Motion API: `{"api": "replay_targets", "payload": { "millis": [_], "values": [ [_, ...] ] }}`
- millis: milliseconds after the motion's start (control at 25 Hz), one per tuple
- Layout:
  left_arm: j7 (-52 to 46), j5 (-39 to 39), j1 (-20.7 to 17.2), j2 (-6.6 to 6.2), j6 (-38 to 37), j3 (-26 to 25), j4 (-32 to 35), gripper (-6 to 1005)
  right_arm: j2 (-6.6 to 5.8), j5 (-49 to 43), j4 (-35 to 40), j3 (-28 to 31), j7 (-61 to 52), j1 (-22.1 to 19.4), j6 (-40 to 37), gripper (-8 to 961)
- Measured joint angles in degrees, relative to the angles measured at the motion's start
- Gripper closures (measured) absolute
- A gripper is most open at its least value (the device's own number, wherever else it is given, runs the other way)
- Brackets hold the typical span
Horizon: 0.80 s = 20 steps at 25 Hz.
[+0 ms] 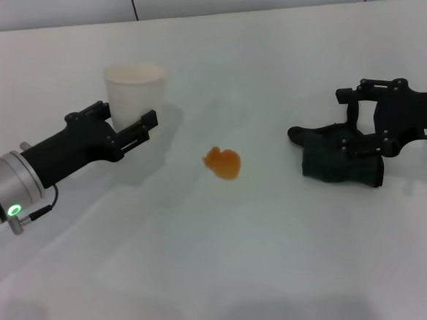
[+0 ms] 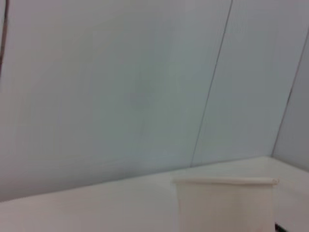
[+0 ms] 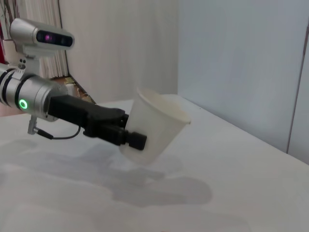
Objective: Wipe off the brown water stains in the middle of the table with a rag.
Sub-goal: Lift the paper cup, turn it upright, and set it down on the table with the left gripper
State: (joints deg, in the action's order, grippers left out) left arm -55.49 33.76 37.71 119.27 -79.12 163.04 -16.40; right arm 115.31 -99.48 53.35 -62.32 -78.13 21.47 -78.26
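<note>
Now, L gripper (image 1: 129, 129) clamps white cup (image 1: 135, 92), tilted; R gripper (image 1: 351, 132) over rag (image 1: 342, 158), grip unclear; stain (image 1: 222, 162) between; label unreadable.

A: What fills the middle of the frame?

B: A white paper cup (image 3: 157, 126), tilted, its open mouth facing the upper right. The left gripper (image 3: 126, 133) reaches in from the left edge, its black fingers (image 3: 131, 138) clamped on the cup's side.

A: And beneath it?

B: The white table (image 3: 231, 174) spans the lower frame, with soft grey shadows below the cup. Pale walls fill the upper right.
</note>
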Motion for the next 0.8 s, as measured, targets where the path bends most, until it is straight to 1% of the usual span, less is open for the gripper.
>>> {"api": "replay_targets", "payload": {
  "millis": [520,800],
  "values": [
    [8.0,0.0,-1.3,-0.01,7.5,0.0,5.2,344,0.00,0.6,-0.1,0.0,0.0,0.0,-0.1,84],
    [10.7,-0.1,-2.3,-0.03,8.3,0.0,6.3,343,0.00,0.8,0.0,0.0,0.0,-0.1,-0.1,84]
  ]
}}
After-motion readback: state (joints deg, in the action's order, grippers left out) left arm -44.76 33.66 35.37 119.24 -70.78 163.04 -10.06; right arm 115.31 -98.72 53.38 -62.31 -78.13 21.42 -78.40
